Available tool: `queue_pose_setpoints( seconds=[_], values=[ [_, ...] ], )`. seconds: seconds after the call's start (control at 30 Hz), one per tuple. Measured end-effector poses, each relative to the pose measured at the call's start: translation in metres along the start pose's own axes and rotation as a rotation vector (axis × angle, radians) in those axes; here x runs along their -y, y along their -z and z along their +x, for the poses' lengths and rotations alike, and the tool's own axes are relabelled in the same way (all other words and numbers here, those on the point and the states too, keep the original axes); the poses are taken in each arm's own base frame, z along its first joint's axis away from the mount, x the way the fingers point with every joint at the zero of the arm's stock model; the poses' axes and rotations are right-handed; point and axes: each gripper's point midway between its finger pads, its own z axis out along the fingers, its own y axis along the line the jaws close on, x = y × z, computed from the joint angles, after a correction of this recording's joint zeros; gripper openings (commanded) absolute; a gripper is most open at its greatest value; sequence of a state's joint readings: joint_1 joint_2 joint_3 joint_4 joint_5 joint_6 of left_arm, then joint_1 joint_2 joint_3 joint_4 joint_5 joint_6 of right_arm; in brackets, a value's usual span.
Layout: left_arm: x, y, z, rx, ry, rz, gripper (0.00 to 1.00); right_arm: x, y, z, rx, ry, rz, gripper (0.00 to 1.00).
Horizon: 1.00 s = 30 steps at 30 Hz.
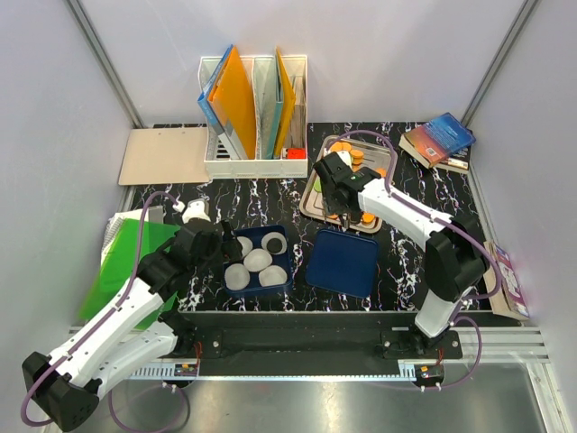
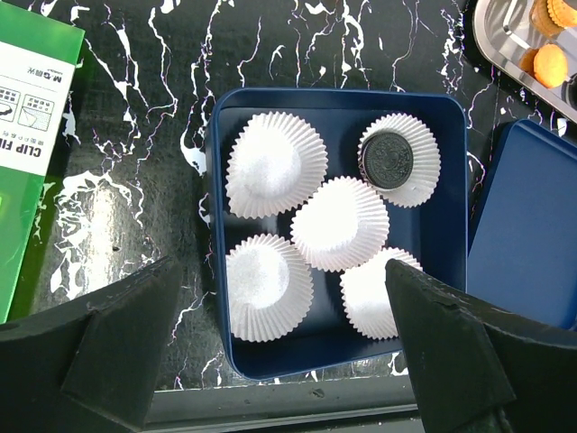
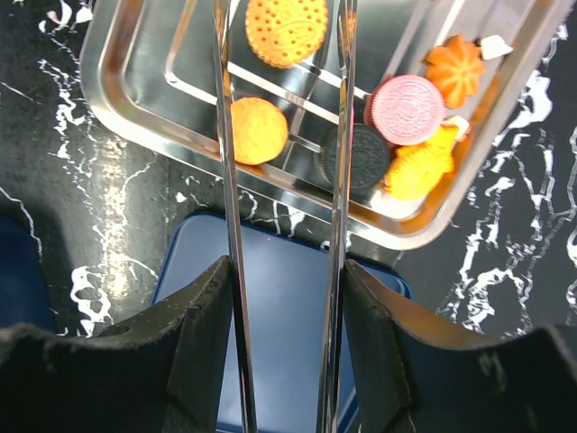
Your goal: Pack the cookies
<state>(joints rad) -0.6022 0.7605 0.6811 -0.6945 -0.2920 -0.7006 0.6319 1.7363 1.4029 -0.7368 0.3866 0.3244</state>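
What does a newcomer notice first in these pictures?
The dark blue box, front centre, holds five white paper cups, one with a black cookie. Then the steel tray of mostly orange cookies at the right rear, where the right gripper holds metal tongs over it.

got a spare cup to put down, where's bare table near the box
Bare tabletop lies between the file organizer and the blue box, and a strip between the green folder and that box. Crowded: the box is full of paper cups, and the metal tray holds cookies, with the tongs in the right end effector over it.
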Motion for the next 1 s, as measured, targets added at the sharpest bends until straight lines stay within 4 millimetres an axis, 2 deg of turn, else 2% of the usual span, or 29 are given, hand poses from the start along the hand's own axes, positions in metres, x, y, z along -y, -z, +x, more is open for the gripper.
queue_pose_setpoints(
  seconds=[0.3,0.53,0.7,0.83,1.0],
  values=[
    [0.0,0.0,0.0,-0.001,-0.001,-0.001,0.99,-0.002,-0.013,0.005,-0.031,-0.005,-0.012,0.55],
    [0.0,0.0,0.0,-0.001,-0.001,-0.001,0.99,-0.001,-0.017,0.011,-0.04,-0.006,-0.01,0.38],
    [0.0,0.0,0.0,-0.001,-0.001,-0.001,0.99,0.001,-0.017,0.017,-0.051,-0.004,-0.01,0.35],
    [0.0,0.0,0.0,-0.001,0.0,-0.001,0.99,0.003,-0.002,0.012,-0.025,-0.018,-0.029,0.33],
    [0.0,0.0,0.0,-0.001,-0.001,-0.001,0.99,0.001,0.044,-0.003,0.067,-0.033,-0.075,0.32]
  ],
)
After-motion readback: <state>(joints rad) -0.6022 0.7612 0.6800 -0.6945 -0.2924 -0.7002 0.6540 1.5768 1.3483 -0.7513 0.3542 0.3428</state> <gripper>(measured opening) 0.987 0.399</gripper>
